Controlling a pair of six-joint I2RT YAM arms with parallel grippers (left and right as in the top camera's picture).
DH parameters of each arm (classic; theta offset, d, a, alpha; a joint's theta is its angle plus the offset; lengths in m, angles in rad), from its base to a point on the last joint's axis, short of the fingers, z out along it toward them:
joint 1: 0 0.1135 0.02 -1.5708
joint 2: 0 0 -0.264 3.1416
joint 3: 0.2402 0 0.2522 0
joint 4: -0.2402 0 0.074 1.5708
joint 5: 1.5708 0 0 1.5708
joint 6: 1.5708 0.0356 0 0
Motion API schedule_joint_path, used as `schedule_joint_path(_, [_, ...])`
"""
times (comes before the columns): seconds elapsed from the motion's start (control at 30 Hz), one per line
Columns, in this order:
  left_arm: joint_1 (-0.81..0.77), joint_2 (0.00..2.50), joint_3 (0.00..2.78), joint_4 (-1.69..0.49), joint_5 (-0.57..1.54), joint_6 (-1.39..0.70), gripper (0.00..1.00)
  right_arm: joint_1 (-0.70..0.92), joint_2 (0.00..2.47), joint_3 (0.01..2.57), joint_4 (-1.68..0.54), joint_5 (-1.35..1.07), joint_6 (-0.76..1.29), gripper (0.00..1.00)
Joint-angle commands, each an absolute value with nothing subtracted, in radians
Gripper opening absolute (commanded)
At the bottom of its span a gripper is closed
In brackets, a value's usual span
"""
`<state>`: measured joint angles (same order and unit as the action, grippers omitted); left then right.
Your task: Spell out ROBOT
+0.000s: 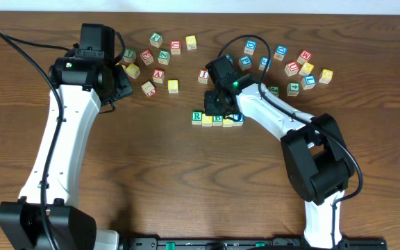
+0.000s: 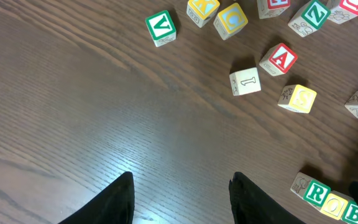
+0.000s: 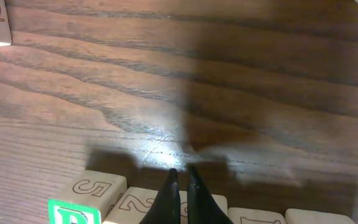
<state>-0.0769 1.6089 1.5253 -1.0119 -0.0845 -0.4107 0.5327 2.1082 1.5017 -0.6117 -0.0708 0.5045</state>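
Observation:
A row of letter blocks lies at mid-table: green R point(image 1: 197, 117), yellow O point(image 1: 207, 120), green B point(image 1: 218, 119), then a yellow block point(image 1: 228, 122) and a blue one point(image 1: 237, 118). My right gripper point(image 1: 221, 105) sits just behind the row's middle. In the right wrist view its fingers point(image 3: 182, 177) are shut with nothing between them, tips just behind the row, by the seam of the second and third blocks. My left gripper point(image 1: 120, 83) is open and empty point(image 2: 182, 186) above bare table. The row's left end shows in the left wrist view point(image 2: 316, 191).
Loose blocks lie at the back left point(image 1: 160, 57), among them green V point(image 2: 161, 28), red A point(image 2: 279, 59), a white block point(image 2: 245, 81) and a yellow one point(image 2: 298, 98). Another cluster lies at the back right point(image 1: 294, 68).

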Motion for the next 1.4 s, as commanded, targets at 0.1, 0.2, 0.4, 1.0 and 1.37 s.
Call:
schedule_joint_path(0.1, [-0.078,1.615,1.52,-1.01,-0.087,-0.404,0.49,0.538,2.119,1.509,-0.622,-0.059,0.52,0.01])
schedule_joint_path(0.2, [-0.078,1.615,1.52,-1.01,-0.087,-0.404,0.49,0.538,2.119,1.509,-0.625,-0.059,0.52,0.01])
schedule_joint_path(0.4, [-0.078,1.615,1.52,-1.01,-0.087,-0.404,0.49,0.539,2.119,1.509,-0.632,-0.06,0.52,0.01])
schedule_joint_path(1.0, [-0.078,1.615,1.52,-1.007,-0.087,-0.404,0.49,0.534,2.119,1.509,-0.495,-0.059,0.5,0.02])
schedule_joint_path(1.37, [-0.078,1.615,1.52,-1.007,-0.087,-0.404,0.49,0.58,2.141,1.509,-0.366,-0.074,0.501,0.02])
